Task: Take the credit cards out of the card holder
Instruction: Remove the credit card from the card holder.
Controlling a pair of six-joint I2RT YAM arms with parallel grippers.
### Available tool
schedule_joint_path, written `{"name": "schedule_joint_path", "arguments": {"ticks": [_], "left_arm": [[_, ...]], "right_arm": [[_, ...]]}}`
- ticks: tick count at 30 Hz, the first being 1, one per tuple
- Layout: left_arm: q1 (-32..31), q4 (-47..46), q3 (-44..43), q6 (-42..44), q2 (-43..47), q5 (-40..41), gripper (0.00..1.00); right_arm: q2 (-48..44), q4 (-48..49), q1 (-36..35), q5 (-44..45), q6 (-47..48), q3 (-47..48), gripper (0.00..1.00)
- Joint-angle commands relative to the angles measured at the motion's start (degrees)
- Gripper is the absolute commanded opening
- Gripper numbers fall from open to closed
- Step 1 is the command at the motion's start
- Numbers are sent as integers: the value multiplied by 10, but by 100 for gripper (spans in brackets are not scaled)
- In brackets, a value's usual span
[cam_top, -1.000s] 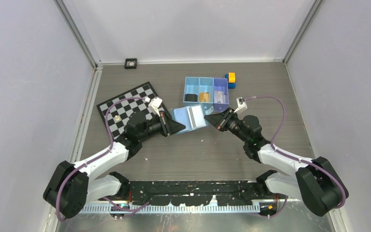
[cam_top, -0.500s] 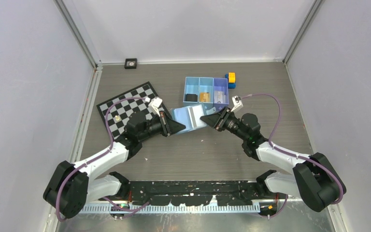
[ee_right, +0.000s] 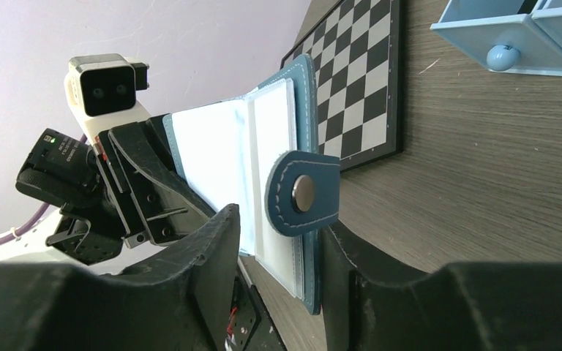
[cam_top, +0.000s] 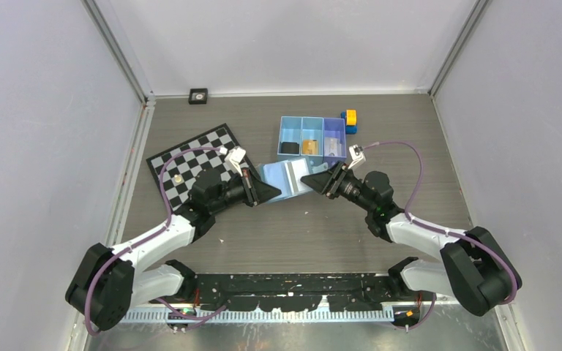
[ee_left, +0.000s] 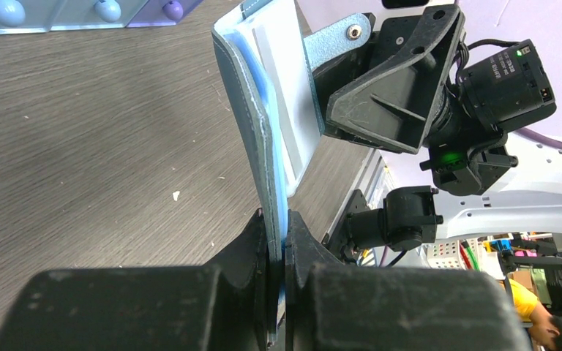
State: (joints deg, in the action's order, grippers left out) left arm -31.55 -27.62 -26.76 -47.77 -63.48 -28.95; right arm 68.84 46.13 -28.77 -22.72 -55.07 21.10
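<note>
While the opened card holder is held off the desk between the two arms, near the blue tray, its left edge is clenched by the left jaws; the right jaws are parted, set either side of the snap-tab edge, and contact there cannot be told. Pale panels are seen in its pockets; whether these are the credit cards cannot be told.

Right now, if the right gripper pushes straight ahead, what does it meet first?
The card holder: its snap-tab edge sits between the right gripper's open jaws. Behind it, probably the left gripper, clamping the far edge.
</note>
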Motion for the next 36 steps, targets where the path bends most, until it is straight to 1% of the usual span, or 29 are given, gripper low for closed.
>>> {"name": "schedule_joint_path", "arguments": {"ticks": [1,3,4,6,8,11,17,19,22,23,25,26,31,32,36], "left_arm": [[-2,-48,-8,-1,3,-5,0],[-2,-49,-8,-2,2,-7,0],[-2,-49,-8,-2,2,-7,0],[-2,-50,-7,-2,4,-7,0],[-1,-50,-7,-2,5,-7,0],[-2,-50,-7,-3,4,-7,0],[-2,-55,-6,-4,4,-9,0],[-2,-55,-6,-4,5,-8,0],[-2,-50,-5,-4,5,-3,0],[-2,-48,-6,-3,5,-2,0],[-2,-45,-5,-2,6,1,0],[-2,-44,-6,-2,7,1,0],[-2,-43,-6,0,7,3,0],[-2,-43,-6,0,7,3,0],[-2,-55,-4,-4,6,-7,0]], "right_arm": [[8,41,-3,-14,-4,21,47],[12,41,-3,-15,-5,22,49],[14,41,-3,-16,-5,23,48],[15,42,-3,-16,-6,24,39],[17,41,-3,-17,-6,24,38],[21,41,-3,-18,-7,26,42],[28,42,-3,-23,-10,28,44],[27,45,-3,-23,-11,28,46],[9,48,-3,-6,-10,17,49],[-2,44,-2,4,-8,12,48],[-27,23,-2,23,2,6,35],[-39,8,-1,35,8,3,32],[-66,-2,-2,49,18,-4,30],[-68,-5,-2,50,20,-4,28],[-54,-8,-3,35,22,5,14]]}}
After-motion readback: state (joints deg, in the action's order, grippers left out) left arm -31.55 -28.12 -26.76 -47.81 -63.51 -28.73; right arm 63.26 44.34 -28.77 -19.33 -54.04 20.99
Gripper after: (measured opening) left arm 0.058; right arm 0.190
